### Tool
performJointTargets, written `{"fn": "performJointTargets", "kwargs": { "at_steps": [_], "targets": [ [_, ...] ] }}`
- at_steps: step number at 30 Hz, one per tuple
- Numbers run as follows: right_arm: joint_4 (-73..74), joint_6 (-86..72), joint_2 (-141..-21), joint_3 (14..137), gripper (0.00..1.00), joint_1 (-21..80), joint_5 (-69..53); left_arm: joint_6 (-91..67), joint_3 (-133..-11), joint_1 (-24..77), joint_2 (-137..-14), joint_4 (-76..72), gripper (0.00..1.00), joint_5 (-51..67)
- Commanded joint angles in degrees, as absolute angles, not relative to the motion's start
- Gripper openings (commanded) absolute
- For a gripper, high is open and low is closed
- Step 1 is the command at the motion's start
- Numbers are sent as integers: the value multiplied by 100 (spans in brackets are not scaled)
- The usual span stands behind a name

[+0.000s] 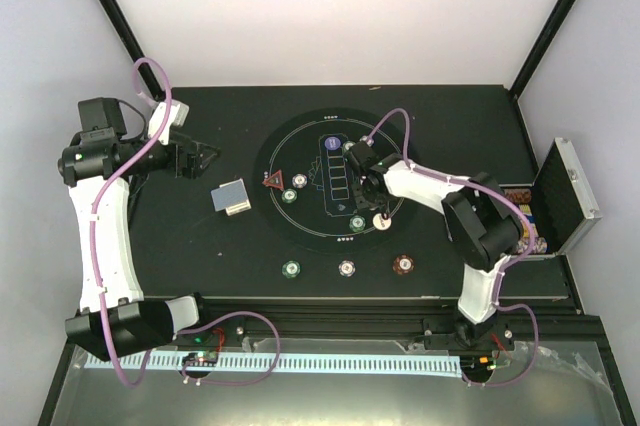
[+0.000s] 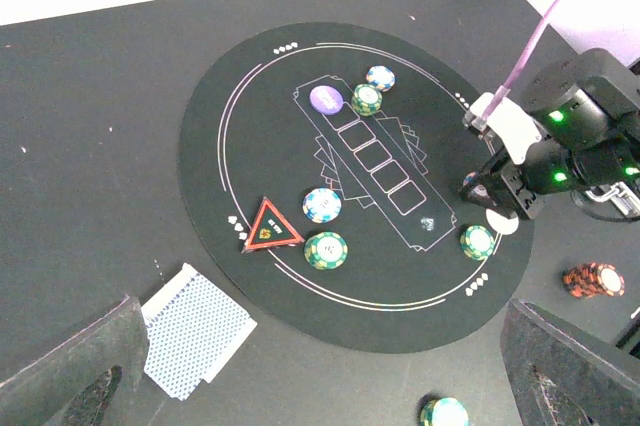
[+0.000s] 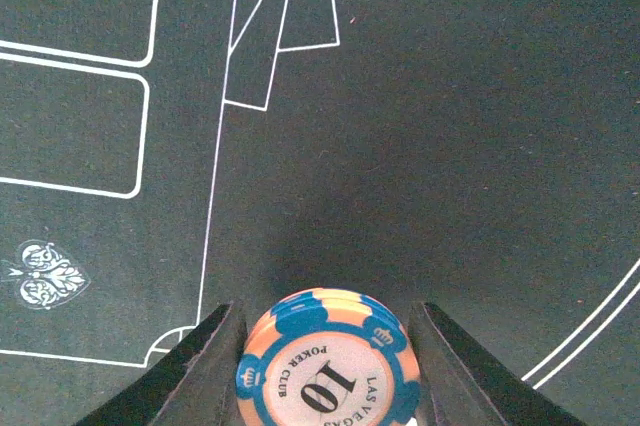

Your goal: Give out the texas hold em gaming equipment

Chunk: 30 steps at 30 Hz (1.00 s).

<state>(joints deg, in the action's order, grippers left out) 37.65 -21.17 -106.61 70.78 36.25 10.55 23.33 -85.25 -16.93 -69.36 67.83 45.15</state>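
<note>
Between R gripper (image 3: 322, 314) fingers, on mat (image 3: 460, 146): orange-blue chip stack (image 3: 325, 376), pinched.

matt black mat (image 2: 240, 176), smooth glossy chip stack (image 3: 325, 371), shiny metal-edged case (image 1: 578, 182).

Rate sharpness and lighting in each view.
Top external: even light, sharp throughout, white back wall bright. Left wrist: round mat sharp, own fingers dark and blurred. Right wrist: chip stack crisp, soft shadow beyond it.
</note>
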Motion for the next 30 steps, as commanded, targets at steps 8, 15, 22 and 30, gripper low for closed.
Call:
{"fn": "performJointTargets", "kwargs": {
  "at_steps": [8, 15, 22, 30],
  "targets": [
    [3420, -2047, -10972, 7027, 19, 3594, 888, 2347, -8745, -1740, -6943, 6959, 99, 4606],
    [3615, -2033, -10767, 7104, 52, 3593, 1054, 2358, -8719, -1743, -6974, 6978, 99, 4616],
    [4161, -1963, -9935, 7326, 63, 3595, 1379, 2382, -8719, -1743, -6948, 7002, 99, 4624],
    [4720, -3019, -8112, 6003, 79, 3812, 1389, 2382, -8736, -1741, -6938, 6985, 99, 4671]
  ]
}}
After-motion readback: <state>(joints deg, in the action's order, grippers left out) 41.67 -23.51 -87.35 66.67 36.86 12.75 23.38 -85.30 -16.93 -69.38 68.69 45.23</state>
